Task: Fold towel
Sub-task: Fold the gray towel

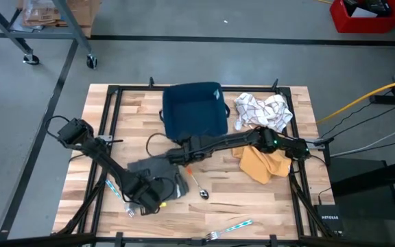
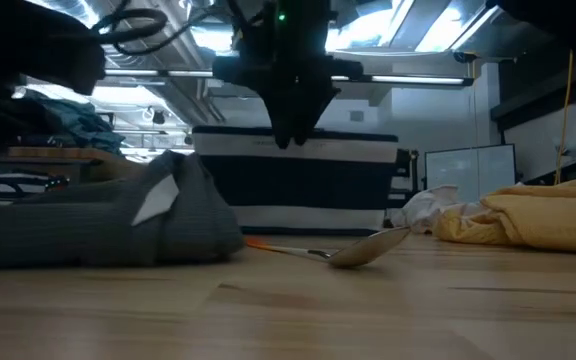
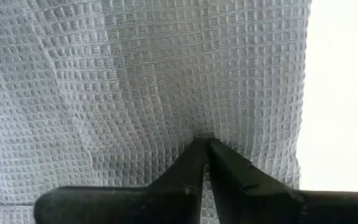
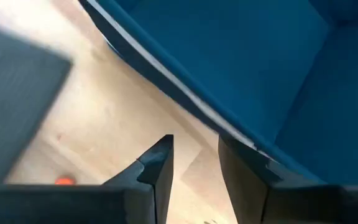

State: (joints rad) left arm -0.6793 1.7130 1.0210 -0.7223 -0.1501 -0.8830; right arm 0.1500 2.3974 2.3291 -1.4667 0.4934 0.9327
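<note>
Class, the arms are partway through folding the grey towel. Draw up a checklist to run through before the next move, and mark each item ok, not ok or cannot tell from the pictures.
1. Left pincer shut on the grey towel: ok, fingers pinch the waffle cloth.
2. Right pincer empty and open: ok, it hangs over bare wood beside the blue bin.
3. Spoon off the towel: ok, it lies on the table beside it.
4. Towel folded flat and even: not ok, it is bunched.
5. Yellow cloth and patterned cloth out of the way: ok, both lie far off the towel.

The towel lies left of the spoon, with the bin behind both.
</note>
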